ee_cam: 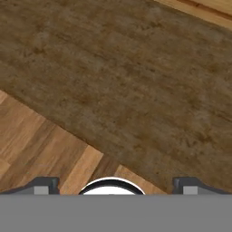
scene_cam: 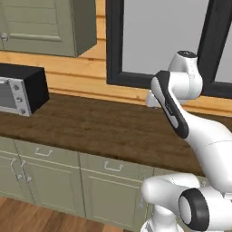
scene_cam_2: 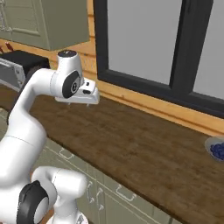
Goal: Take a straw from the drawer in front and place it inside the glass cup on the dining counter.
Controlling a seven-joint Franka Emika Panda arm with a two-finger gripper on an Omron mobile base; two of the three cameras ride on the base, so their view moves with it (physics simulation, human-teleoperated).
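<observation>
I'm holding the arm up over a dark wood counter (scene_cam: 104, 131) under a black-framed window (scene_cam_2: 144, 43). The gripper (ee_cam: 116, 183) is empty, jaws spread wide, w/ nothing between the fingertips (ee_cam: 43, 185); the hand view looks down on the counter edge and plank floor (ee_cam: 31, 140). Sage-green drawers (scene_cam: 113, 166) w/ silver handles sit shut below the counter; I can't tell which is the target. No straw or glass cup located yet. A microwave (scene_cam: 20, 88) sits far left, a bowl (scene_cam_2: 215, 148) far right. My read: task barely begun; drawer opening, pick, carry and drop all remain.
</observation>
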